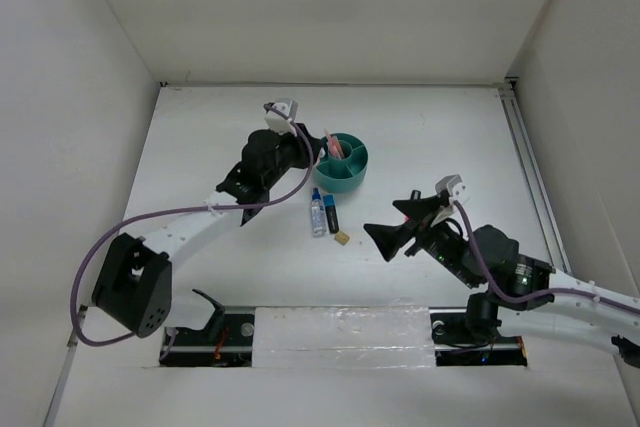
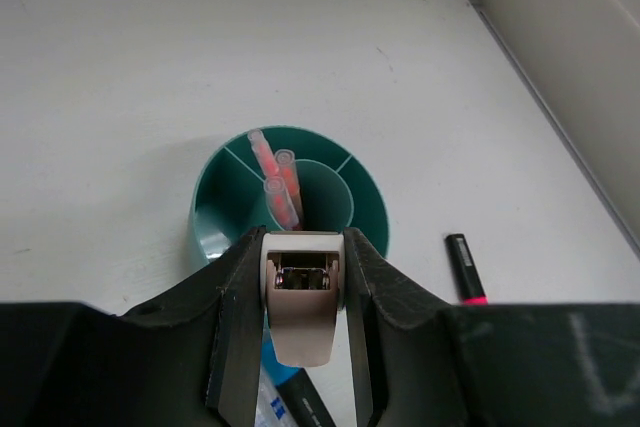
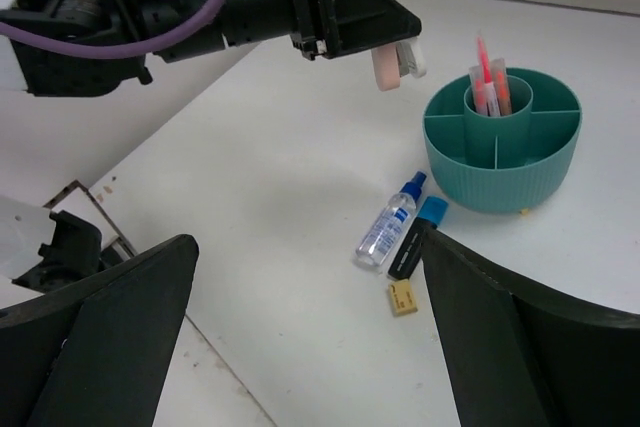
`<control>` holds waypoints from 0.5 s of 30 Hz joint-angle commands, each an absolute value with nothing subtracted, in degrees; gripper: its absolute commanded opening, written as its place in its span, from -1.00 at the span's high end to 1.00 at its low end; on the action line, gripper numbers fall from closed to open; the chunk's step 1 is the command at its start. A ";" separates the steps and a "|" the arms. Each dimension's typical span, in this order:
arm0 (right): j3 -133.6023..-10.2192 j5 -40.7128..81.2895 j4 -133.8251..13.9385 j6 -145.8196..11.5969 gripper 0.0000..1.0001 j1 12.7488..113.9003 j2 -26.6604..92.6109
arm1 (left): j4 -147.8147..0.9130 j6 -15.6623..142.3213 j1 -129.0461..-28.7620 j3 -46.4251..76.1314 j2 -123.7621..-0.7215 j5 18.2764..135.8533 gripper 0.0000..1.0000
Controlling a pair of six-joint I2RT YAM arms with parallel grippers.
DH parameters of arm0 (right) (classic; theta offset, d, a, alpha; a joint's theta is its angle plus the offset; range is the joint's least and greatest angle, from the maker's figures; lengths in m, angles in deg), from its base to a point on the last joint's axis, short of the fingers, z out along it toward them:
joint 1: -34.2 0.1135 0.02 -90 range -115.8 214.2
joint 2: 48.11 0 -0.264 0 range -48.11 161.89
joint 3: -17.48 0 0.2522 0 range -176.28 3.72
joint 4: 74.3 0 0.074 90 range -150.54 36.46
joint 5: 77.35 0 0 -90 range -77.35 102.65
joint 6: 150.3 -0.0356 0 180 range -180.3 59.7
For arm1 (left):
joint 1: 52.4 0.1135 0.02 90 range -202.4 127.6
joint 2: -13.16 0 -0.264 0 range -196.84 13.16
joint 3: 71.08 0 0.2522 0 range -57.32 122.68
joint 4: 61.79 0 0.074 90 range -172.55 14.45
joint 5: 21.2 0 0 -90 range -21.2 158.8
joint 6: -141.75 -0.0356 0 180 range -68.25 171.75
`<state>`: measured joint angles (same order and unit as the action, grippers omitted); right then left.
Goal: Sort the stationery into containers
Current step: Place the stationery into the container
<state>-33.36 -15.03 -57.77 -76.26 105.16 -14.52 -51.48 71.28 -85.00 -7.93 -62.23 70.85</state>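
The round teal organizer (image 1: pixel 341 163) sat on the white table (image 1: pixel 450 127), a bit far from the arms and near the middle. It had a cup in the middle and a ring of small parts around it. Three thin salmon-pink pencils (image 2: pixel 287 179) stood in the middle cup, leaning a little.

The left gripper (image 2: pixel 300 239) was just left of the organizer, up off the table. Its fingers were closed tight on a pale pink block (image 2: pixel 300 327).

On the table just near the organizer lay a clear bottle with a blue cap (image 3: pixel 388 227). A dark marker with a blue end (image 3: pixel 413 249) lay right beside it. A tiny tan block (image 3: pixel 402 297) lay a little nearer than the two. A black highlighter with a pink end (image 2: pixel 465 268) lay to the right of the organizer.

The right gripper (image 1: pixel 382 217) was nearer and to the right, with its fingers spread wide and nothing in them.
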 commanded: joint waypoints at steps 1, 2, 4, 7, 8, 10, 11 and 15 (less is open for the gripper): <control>-33.63 -17.15 -54.92 -77.35 -0.99 105.56 -16.72 | -42.51 68.27 -83.87 -5.64 -63.65 68.80 1.00; -33.63 -17.15 -54.91 -77.35 -0.99 105.56 -16.73 | -41.90 68.27 -83.87 -5.64 -64.52 67.93 1.00; -33.63 -17.15 -54.12 -77.35 -0.99 105.56 -16.73 | -41.19 67.75 -83.87 -5.64 -65.14 67.05 1.00; -33.63 -17.67 -53.60 -77.35 -0.99 105.56 -16.73 | -39.35 66.43 -83.87 -5.11 -65.67 64.77 1.00; -33.63 -17.67 -53.60 -77.35 -0.99 105.56 -16.21 | -38.73 66.43 -83.87 -5.11 -66.20 63.72 1.00; -33.63 -17.67 -53.60 -77.35 -0.99 105.56 -16.20 | -38.12 65.82 -83.87 -4.50 -66.72 61.95 1.00; -34.15 -17.67 -53.60 -77.35 -0.99 105.56 -16.20 | -38.11 65.81 -83.87 -4.49 -66.73 61.25 1.00; -34.68 -18.20 -52.28 -77.35 -0.99 105.56 -16.20 | -38.11 64.76 -83.87 -2.04 -70.06 59.58 1.00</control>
